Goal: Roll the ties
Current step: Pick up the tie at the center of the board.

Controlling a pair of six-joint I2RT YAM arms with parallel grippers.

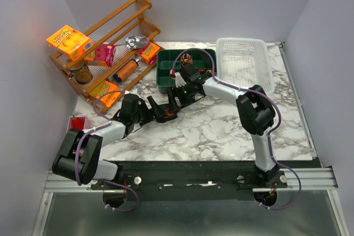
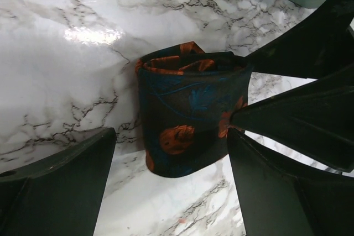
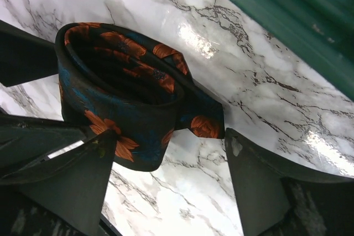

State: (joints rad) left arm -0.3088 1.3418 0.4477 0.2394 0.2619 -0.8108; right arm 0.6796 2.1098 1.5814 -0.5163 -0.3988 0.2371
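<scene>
From above, the left gripper (image 1: pixel 160 112) and right gripper (image 1: pixel 176 100) are meeting tip to tip on the marble table (image 1: pixel 221 131), hiding most of the rolled tie (image 1: pixel 168 115) between them. A green tray (image 1: pixel 161 75) is lying just beyond the right gripper. The left wrist view is showing more: the rolled tie is standing as a coil between that gripper's widely spread jaws, with the right gripper's fingers (image 2: pixel 298 120) touching its side. The right wrist view is looking into the coil's hollow top. Its own jaws are gaping wide too, one finger against the coil, the tray wall ahead.
</scene>
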